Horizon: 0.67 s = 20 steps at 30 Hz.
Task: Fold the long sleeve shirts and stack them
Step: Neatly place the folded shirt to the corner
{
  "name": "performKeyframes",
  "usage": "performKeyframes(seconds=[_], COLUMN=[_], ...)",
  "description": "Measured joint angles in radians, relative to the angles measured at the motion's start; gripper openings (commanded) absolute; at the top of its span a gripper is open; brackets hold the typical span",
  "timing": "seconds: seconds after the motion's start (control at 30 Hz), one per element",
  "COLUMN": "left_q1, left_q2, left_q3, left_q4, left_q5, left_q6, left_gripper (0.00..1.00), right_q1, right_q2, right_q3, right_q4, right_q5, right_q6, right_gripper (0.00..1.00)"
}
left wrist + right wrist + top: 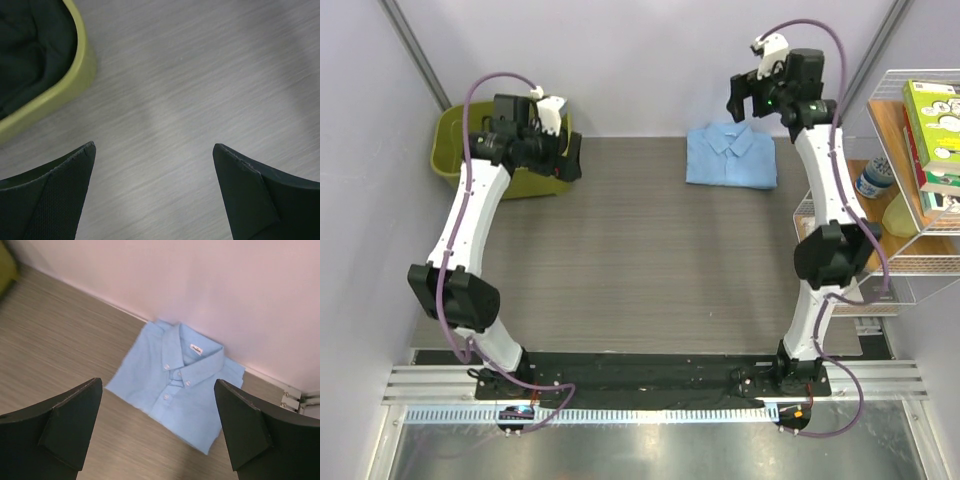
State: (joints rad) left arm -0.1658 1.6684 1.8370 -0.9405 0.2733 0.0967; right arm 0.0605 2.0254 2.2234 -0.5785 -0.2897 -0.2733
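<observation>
A light blue long sleeve shirt (731, 155) lies folded, collar up, at the far edge of the table against the back wall; it also shows in the right wrist view (180, 385). My right gripper (752, 97) is open and empty, raised above and just right of the shirt; its fingers (240, 425) frame the shirt from above. My left gripper (570, 160) is open and empty at the far left, over bare table next to the green bin; its fingers (250, 195) show only table between them.
A green bin (495, 150) with dark cloth inside (30, 45) stands at the far left corner. A wire shelf rack (910, 180) with boxes, a jar and a bowl stands at the right edge. The back wall (200, 285) is close behind the shirt.
</observation>
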Motion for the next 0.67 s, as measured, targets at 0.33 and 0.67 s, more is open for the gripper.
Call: performKeyframes(seconds=[0.33, 0.67], left_q1=[-0.135, -0.286], left_q2=[0.058, 0.054], left_q3=[-0.068, -0.443], left_q4=[-0.027, 0.034], left_q5=[-0.013, -0.030], left_q6=[-0.002, -0.053], left_gripper=[1.00, 1.00], right_q1=[0.018, 0.203], right_q2=[-0.310, -0.433], right_q3=[-0.481, -1.106], right_q4=[-0.066, -0.103], right_q5=[-0.124, -0.087], right_q6=[0.092, 0.097], right_gripper=[1.00, 1.00])
